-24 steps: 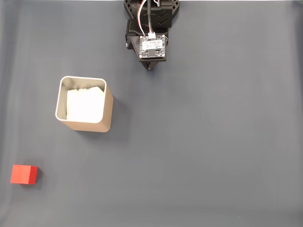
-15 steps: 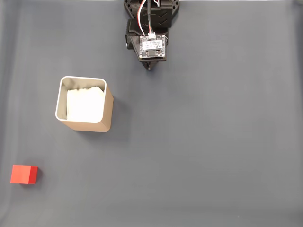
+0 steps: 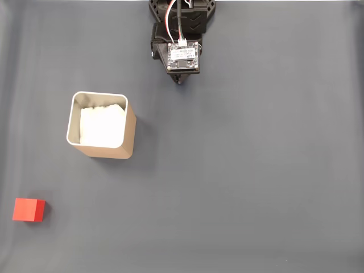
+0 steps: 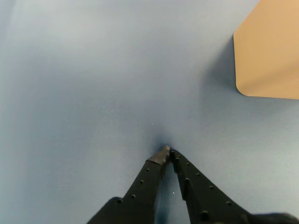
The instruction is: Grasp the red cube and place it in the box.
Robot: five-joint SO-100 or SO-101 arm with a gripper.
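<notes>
The red cube (image 3: 28, 209) lies on the grey mat at the lower left of the fixed view, far from the arm. The box (image 3: 128, 135), tan-walled with white padding inside, stands upright left of centre; its tan wall (image 4: 271, 51) fills the upper right corner of the wrist view. My gripper (image 3: 180, 79) sits folded at the top centre of the fixed view, well away from both. In the wrist view the gripper (image 4: 167, 152) is shut, its black fingertips meeting just above the mat with nothing between them.
The grey mat (image 3: 256, 170) covers the whole table. The arm's base and wiring (image 3: 181, 23) sit at the top edge. Open mat lies between the gripper, the box and the cube.
</notes>
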